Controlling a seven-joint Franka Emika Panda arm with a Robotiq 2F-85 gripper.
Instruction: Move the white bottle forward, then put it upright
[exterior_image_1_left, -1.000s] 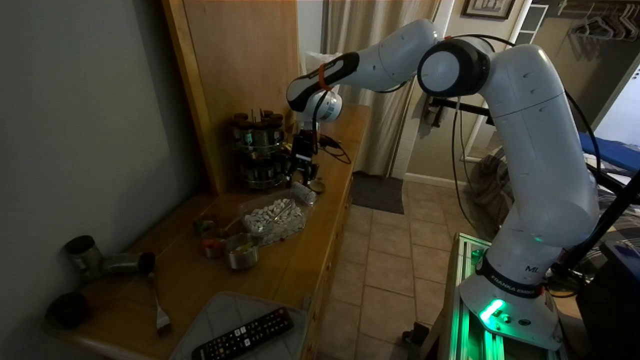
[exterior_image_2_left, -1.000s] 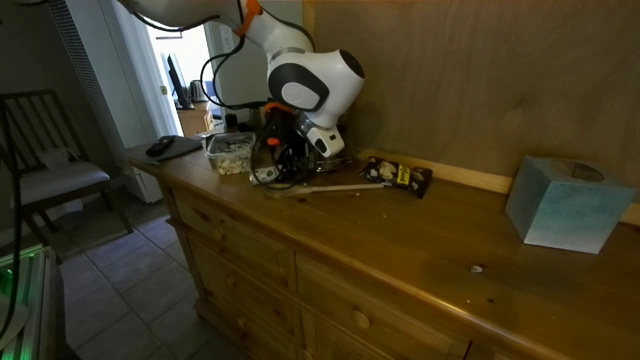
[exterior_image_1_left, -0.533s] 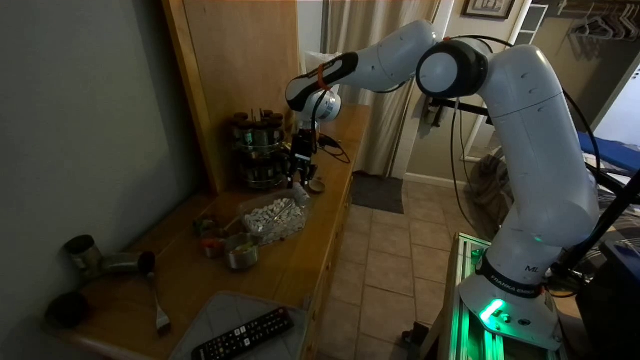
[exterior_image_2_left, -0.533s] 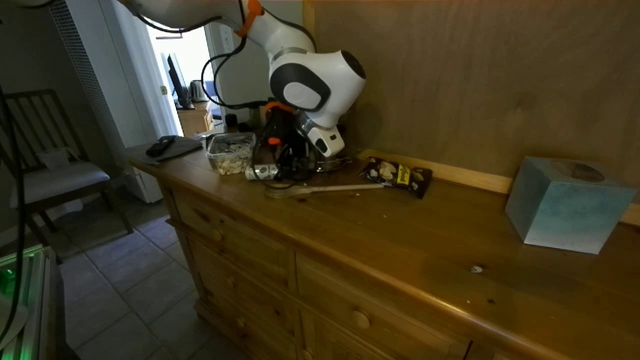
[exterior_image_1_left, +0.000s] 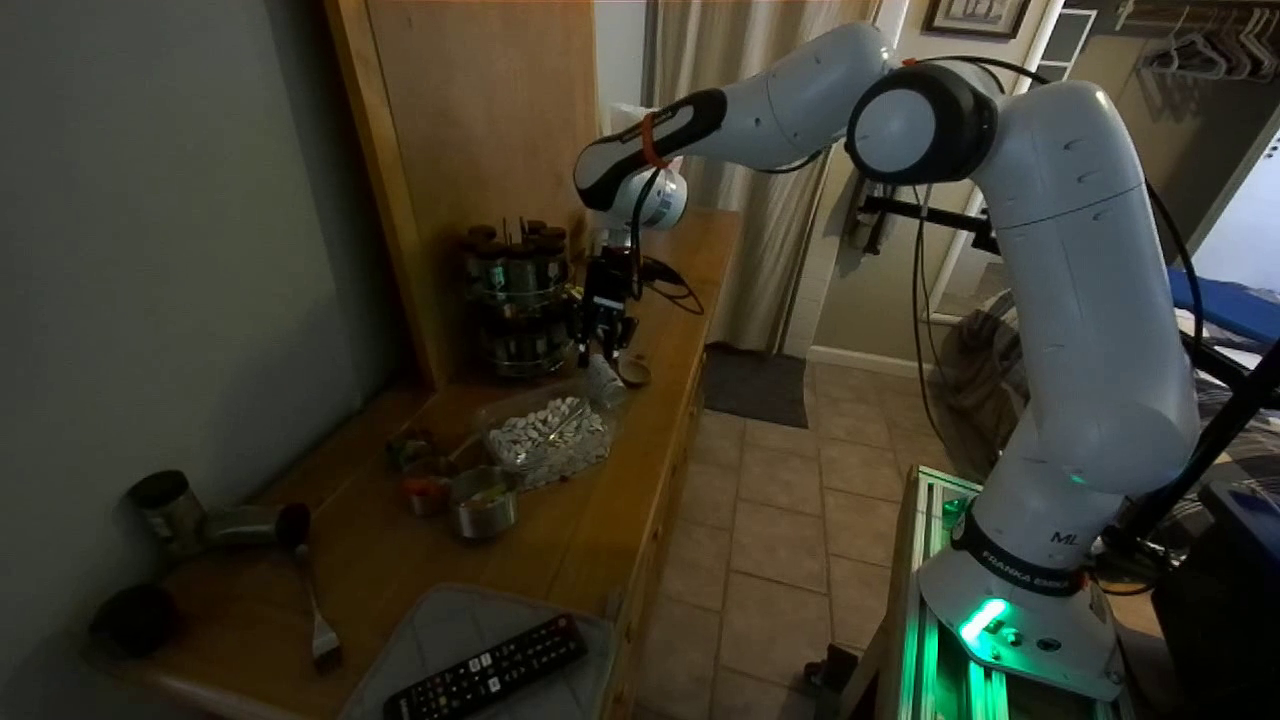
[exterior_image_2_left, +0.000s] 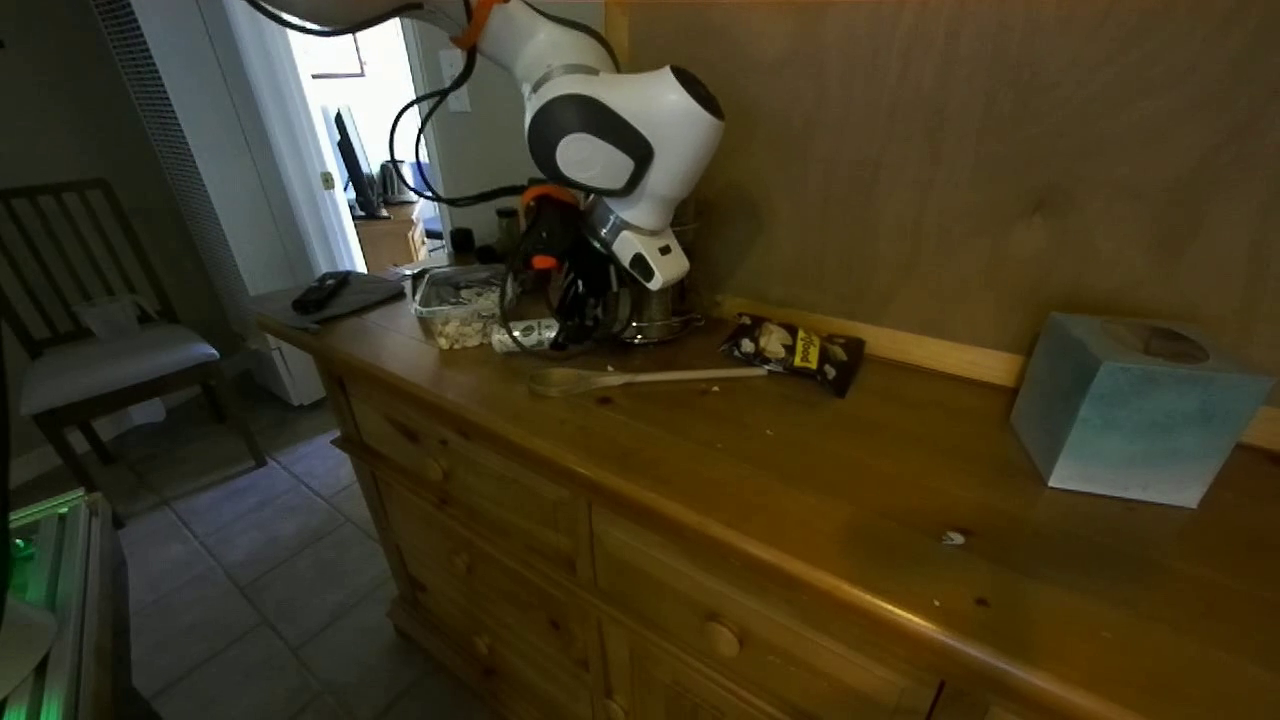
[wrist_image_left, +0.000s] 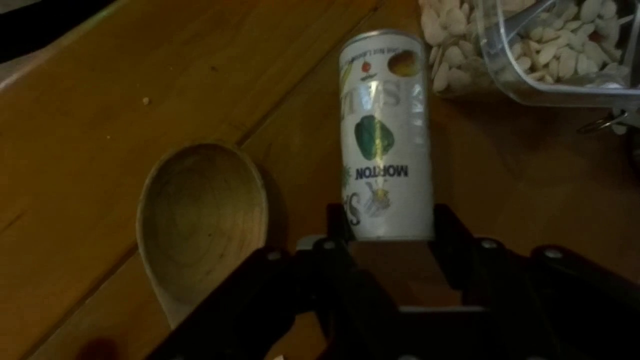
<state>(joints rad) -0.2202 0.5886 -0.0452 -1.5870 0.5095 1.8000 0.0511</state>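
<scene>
The white bottle is a printed cylinder labelled MORTON (wrist_image_left: 387, 135). In the wrist view its near end sits between the two black fingertips of my gripper (wrist_image_left: 387, 225), which touch it on both sides. Its far end points away from the gripper, beside the clear tub. In both exterior views the bottle (exterior_image_1_left: 605, 378) (exterior_image_2_left: 527, 335) is tilted, its free end toward the tub. The gripper (exterior_image_1_left: 603, 345) is above the wooden dresser top, shut on the bottle's end. Cables partly hide the fingers in an exterior view (exterior_image_2_left: 578, 325).
A clear tub of white seeds (wrist_image_left: 530, 85) stands close to the bottle's free end. A wooden spoon (wrist_image_left: 202, 220) lies beside the gripper. A spice rack (exterior_image_1_left: 515, 300) stands by the back panel. A dark snack bag (exterior_image_2_left: 795, 350) and a tissue box (exterior_image_2_left: 1130, 410) are on the dresser.
The gripper and arm have risen slightly. The bottle has tilted and lifted a little with the gripper; its free end has shifted toward the tub. Other objects have not moved.
</scene>
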